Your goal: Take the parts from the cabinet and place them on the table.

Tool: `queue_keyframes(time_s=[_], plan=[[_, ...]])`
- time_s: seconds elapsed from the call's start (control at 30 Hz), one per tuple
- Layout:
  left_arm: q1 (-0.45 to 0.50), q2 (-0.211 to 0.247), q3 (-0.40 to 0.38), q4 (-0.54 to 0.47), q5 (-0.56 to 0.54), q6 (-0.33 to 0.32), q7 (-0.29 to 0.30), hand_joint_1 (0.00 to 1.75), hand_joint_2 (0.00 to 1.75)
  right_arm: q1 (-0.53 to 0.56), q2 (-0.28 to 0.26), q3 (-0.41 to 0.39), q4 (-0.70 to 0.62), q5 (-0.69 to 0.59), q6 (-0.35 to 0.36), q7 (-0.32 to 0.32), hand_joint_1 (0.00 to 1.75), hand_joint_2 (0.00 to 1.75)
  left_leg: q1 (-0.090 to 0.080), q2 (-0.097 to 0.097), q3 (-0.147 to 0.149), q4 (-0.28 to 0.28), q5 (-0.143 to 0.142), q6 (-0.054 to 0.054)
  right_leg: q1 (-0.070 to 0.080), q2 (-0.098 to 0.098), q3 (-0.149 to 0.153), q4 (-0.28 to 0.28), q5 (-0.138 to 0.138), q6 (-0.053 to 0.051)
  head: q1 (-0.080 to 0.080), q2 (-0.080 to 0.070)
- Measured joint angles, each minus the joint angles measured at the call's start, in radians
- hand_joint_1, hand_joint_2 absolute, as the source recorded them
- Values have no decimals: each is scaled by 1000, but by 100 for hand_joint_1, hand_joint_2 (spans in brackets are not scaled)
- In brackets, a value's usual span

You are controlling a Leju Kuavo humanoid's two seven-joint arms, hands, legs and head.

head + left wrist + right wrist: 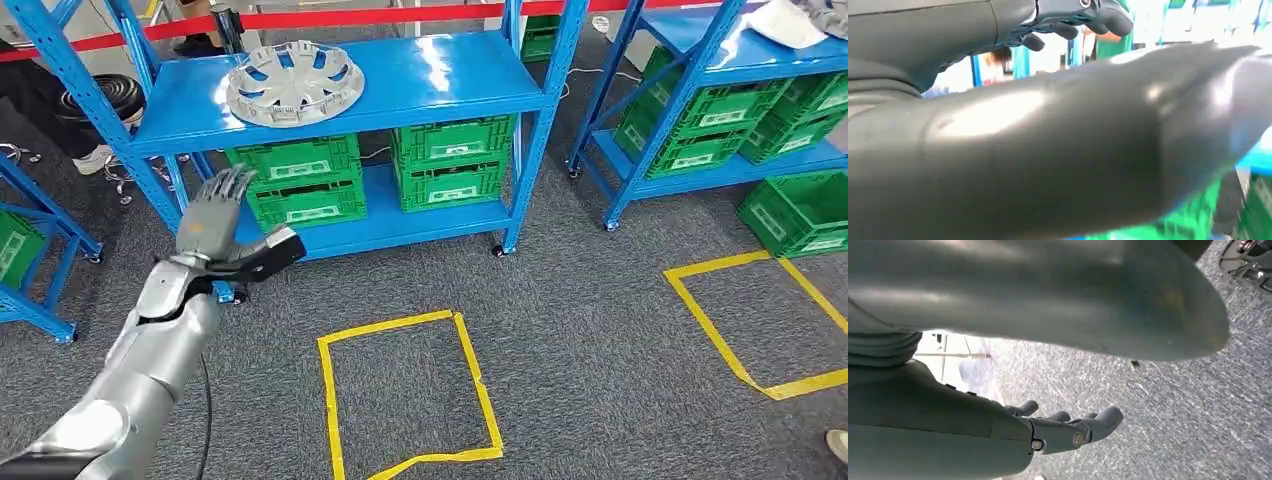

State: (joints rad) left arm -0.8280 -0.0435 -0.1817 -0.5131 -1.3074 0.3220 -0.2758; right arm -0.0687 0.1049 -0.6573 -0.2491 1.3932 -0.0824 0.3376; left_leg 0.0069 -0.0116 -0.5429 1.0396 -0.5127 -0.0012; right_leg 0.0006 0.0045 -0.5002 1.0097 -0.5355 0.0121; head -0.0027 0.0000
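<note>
Nearest, left hand (215,225) raised on its silver arm, fingers spread, palm bare, gripping nothing. Right hand (1063,427) low over grey carpet, fingers loosely apart, likewise holding nothing. Underfoot, a square of yellow tape (405,395), another at the right. Beyond, blue rack (450,90) on casters, green crates (300,182) along the lower shelf. Farthest, hubcap (293,82) flat on the top shelf, just beyond the raised hand's fingertips, near the shelf's left front edge. Likely step: reaching for that part, not yet touched. Next move probably calls for lifting over the shelf lip, clear of the left upright. Open carpet behind for turning away.
</note>
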Motion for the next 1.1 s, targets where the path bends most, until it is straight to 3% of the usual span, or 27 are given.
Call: queue_keyframes(time_s=[0.33,0.53,0.67,0.73,0.77,0.83,0.87,0.9,0.93,0.97,1.03,1.07,1.1], plan=[[-111,3,-106,-42,-191,76,117,0,0,-8,19,-16,15,76,15,0,0,0,-2,-1,-1,1,0,0,-2,-1,-1,0,1,1,0,0],[-139,3,-133,-42,-202,92,163,0,0,-16,35,-23,23,95,17,0,0,0,-7,-1,-1,1,1,2,-10,0,-2,0,3,4,0,0],[-144,6,-140,-43,-203,85,184,0,0,-17,40,-24,24,95,19,0,0,0,-14,-1,-6,2,2,9,-16,0,-5,-4,7,12,0,0],[-147,6,-141,-51,-203,80,193,0,0,-18,41,-24,24,97,19,0,0,0,-2,2,2,-18,12,21,-15,-1,-12,4,-1,18,0,0],[-153,7,-141,-51,-203,78,196,0,0,-18,41,-24,24,97,19,0,0,0,-2,2,3,-22,15,25,-12,-1,-36,49,-21,19,3,0],[-155,7,-141,-50,-203,69,198,0,0,-18,42,-24,24,98,19,0,0,0,-3,3,0,-23,14,26,-15,-1,-129,213,-81,22,4,0],[-153,7,-141,-50,-203,62,198,0,0,-16,42,-24,24,99,19,0,0,0,-3,3,0,-22,13,26,-15,-1,-178,291,-98,22,4,0],[-150,7,-141,-49,-203,57,196,0,0,-15,42,-24,24,100,19,0,0,0,-3,2,1,-22,11,25,-15,-1,-211,327,-92,22,5,0],[-150,6,-142,-48,-203,51,196,0,0,-15,43,-24,24,100,19,0,0,0,-2,1,3,-20,8,22,-16,-1,-220,311,-57,22,5,0],[-150,6,-143,-47,-203,50,197,0,0,-16,43,-24,24,100,19,0,0,0,-1,0,7,-18,4,18,-19,-1,-207,250,0,22,5,0],[-153,6,-143,-48,-203,50,197,0,0,-16,43,-24,24,100,18,0,0,0,2,-1,16,-10,-10,9,-23,-3,-147,78,110,21,5,0],[-155,6,-145,-46,-203,48,197,0,0,-16,45,-24,27,100,18,0,0,0,-2,-1,13,-9,-15,1,-18,-3,-139,67,85,20,5,0],[-156,6,-146,-46,-204,45,197,0,0,-17,46,-24,29,100,18,0,0,0,-5,-5,5,-2,-17,-7,-17,-1,-126,33,75,9,6,0]])
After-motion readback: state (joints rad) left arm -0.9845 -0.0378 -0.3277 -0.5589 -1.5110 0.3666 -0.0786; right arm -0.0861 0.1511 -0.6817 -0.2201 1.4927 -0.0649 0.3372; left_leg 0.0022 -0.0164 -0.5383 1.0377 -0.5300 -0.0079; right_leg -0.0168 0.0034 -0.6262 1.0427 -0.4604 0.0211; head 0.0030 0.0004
